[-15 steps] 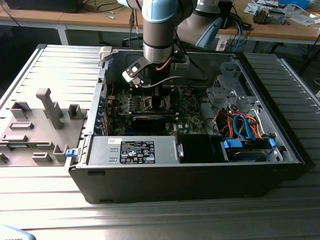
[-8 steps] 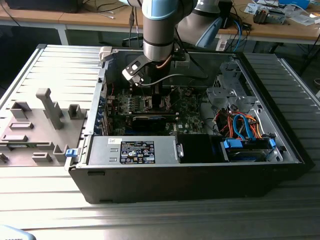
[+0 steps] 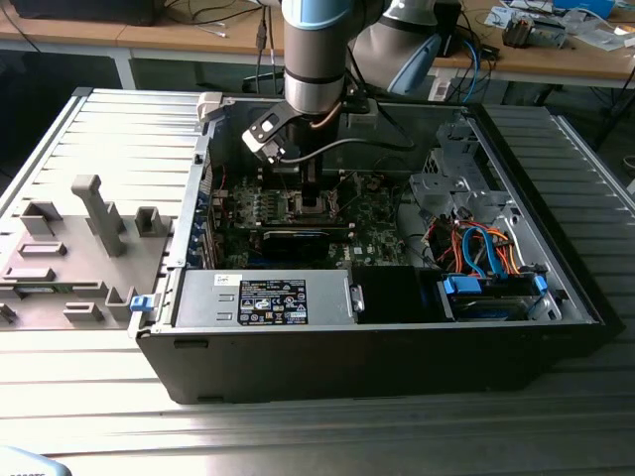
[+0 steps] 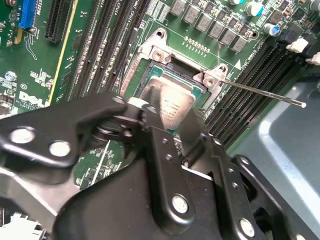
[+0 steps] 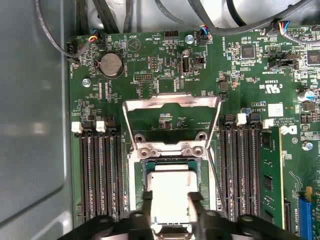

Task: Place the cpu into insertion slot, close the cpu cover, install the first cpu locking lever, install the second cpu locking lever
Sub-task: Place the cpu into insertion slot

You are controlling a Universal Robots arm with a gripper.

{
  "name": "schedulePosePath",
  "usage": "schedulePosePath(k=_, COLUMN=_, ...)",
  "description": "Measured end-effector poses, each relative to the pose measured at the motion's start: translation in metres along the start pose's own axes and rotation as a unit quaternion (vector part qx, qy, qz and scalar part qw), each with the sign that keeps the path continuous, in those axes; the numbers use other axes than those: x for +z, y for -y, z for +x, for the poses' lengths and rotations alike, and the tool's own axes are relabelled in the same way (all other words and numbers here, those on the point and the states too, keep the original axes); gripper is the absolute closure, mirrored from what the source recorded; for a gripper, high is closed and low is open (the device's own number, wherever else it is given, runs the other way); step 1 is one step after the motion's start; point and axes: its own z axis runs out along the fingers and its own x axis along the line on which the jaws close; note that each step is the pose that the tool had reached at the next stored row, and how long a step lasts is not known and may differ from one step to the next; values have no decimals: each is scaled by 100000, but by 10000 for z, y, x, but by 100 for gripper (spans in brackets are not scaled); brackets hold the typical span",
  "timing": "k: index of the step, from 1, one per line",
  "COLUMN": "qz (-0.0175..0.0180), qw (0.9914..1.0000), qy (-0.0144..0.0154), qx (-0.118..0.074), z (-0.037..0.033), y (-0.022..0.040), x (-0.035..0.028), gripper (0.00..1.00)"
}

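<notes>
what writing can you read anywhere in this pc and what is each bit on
The DELL logo can be quoted with confidence; most other print is too small to read.
White label on the power supply: fine print, unreadable.
Green motherboard: white DELL logo, other markings mostly unreadable.
Top of the cpu: faint marks, unreadable.

I am looking at the arm (image 3: 316, 40) in the exterior view: its grey-and-blue column is standing upright and pointing straight down, with the wrist (image 3: 314, 94) sitting directly beneath it. Below the wrist the gripper (image 3: 313, 193) is hanging vertically, tips downward. In the first wrist view the gripper (image 5: 171, 200) is showing two black fingers (image 5: 146, 202) running parallel with a narrow gap between them, each one near an opposite edge of the cpu (image 5: 172, 182). In the second wrist view the gripper (image 4: 170, 117) is coming in at a slant, its black bolted linkage (image 4: 165, 195) drawn in behind the fingertips.
</notes>
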Motion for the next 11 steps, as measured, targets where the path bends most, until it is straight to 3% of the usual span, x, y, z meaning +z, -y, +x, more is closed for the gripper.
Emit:
schedulePosePath(k=2, qz=0, qw=100000, qy=3, qx=-8, z=4, y=0, x=-4, gripper=65)
schedulePosePath(k=6, qz=-3, qw=100000, qy=-4, qx=-7, z=10, y=-1, x=-5, gripper=89)
schedulePosePath(k=11, qz=-3, qw=100000, qy=-1, qx=-6, z=11, y=0, x=-5, gripper=89)
